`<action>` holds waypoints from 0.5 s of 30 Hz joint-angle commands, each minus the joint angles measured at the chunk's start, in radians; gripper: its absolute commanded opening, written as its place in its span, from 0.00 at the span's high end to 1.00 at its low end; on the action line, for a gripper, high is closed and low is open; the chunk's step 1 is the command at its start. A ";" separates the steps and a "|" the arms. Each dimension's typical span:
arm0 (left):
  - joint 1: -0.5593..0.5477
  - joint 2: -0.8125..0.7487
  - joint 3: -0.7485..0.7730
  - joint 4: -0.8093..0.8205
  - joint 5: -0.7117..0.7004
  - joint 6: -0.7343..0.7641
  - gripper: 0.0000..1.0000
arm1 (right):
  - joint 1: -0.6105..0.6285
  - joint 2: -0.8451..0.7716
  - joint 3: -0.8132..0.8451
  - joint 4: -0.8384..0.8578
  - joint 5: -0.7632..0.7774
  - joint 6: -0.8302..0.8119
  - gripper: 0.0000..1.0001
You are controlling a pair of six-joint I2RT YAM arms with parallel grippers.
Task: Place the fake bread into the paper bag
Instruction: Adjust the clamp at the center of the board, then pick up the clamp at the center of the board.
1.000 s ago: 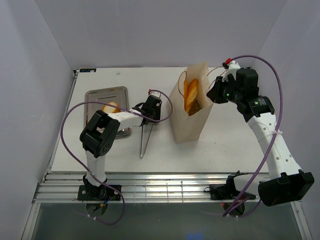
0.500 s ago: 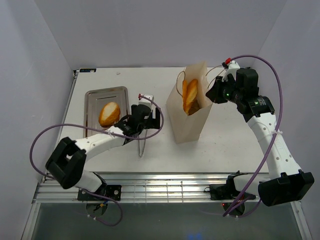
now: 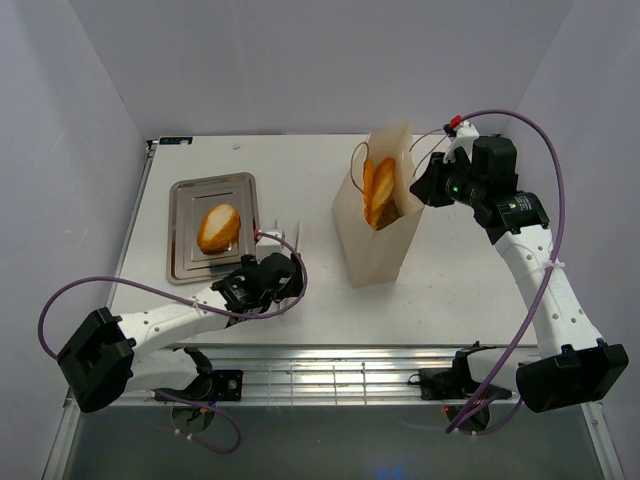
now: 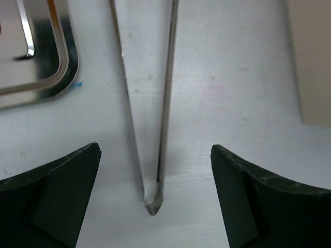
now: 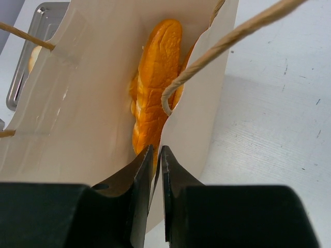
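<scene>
- My left pincer (image 4: 155,150) stands open as wide as it goes and holds nothing.
- A pair of silver tongs (image 4: 163,103) lies flat on the white table (image 4: 232,93), in the gap between my left fingers (image 4: 51,196). Its joined end points to 6 o'clock in the left wrist view, and its two arms spread toward 12 o'clock. Neither finger touches it.
- The corner of the steel tray (image 4: 57,77) sits at 10 o'clock in that view.
- My right pincer (image 5: 156,155) is nearly closed, pinching the thin upper rim of the paper bag (image 5: 77,103) just below a cord handle (image 5: 227,39).
- The bag stands upright with its mouth open. A glossy orange baguette (image 5: 155,88) rests inside it on end. A second piece seems to sit behind it, but I cannot tell what it is.
- From above, an oval roll (image 3: 219,227) lies in the tray at 9 o'clock of the bag, well apart from it.
- My left pincer sits at 7 o'clock of the bag, near the table's front edge.
</scene>
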 commanded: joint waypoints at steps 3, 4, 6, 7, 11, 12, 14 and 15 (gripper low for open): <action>-0.018 -0.097 -0.113 -0.022 -0.006 -0.119 0.02 | -0.005 -0.008 -0.009 0.051 -0.026 0.003 0.82; -0.019 -0.113 -0.130 -0.002 0.018 -0.106 0.02 | -0.005 -0.010 -0.009 0.051 -0.026 0.003 0.82; -0.019 -0.138 -0.170 0.038 0.040 -0.103 0.02 | -0.005 -0.011 -0.009 0.052 -0.024 0.001 0.82; -0.019 -0.132 -0.181 0.038 0.044 -0.109 0.02 | -0.005 -0.011 -0.010 0.054 -0.026 0.003 0.82; -0.019 -0.089 -0.199 0.057 0.056 -0.131 0.02 | -0.005 -0.019 -0.026 0.064 -0.030 0.007 0.82; -0.021 -0.065 -0.211 0.070 0.057 -0.137 0.02 | -0.005 -0.021 -0.032 0.067 -0.030 0.009 0.82; -0.019 -0.037 -0.225 0.117 0.060 -0.137 0.02 | -0.003 -0.021 -0.040 0.071 -0.032 0.010 0.82; -0.021 -0.023 -0.222 0.122 0.063 -0.134 0.02 | -0.005 -0.022 -0.040 0.071 -0.033 0.012 0.82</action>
